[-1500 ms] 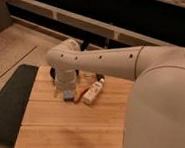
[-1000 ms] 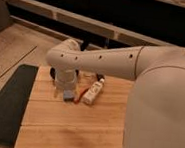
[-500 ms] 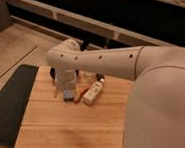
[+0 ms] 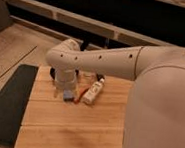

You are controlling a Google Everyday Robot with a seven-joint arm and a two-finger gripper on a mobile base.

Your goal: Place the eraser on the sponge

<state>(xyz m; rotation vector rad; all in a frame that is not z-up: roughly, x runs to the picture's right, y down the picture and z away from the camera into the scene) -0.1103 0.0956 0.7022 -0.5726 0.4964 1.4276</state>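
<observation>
sponge [image 4: 71,96]: small blue block, flat on the wooden table [image 4: 69,131], peeking out at the foot of the gripper [image 4: 66,89] and partly hidden by it. nothing seen lying on its visible part. likely eraser: the white labelled bar [image 4: 94,92], flat on the table just beside the gripper on the picture-right, apart from the sponge, with a thin orange-red piece [image 4: 85,92] between the two.

judged step: getting the bar over onto the blue block. to do it well: take the bar across its narrow width, lift clear of the orange-red piece without nudging it, come down square over the block, let go only once flat, since a small soft block shifts easily.

gripper: well above the table, below the bent white arm [image 4: 102,59], clear of the sponge. hidden behind the wrist, so cannot tell whether released or clenched, nor whether anything is held. dark mat [image 4: 7,104] well off to the gripper's picture-left.
</observation>
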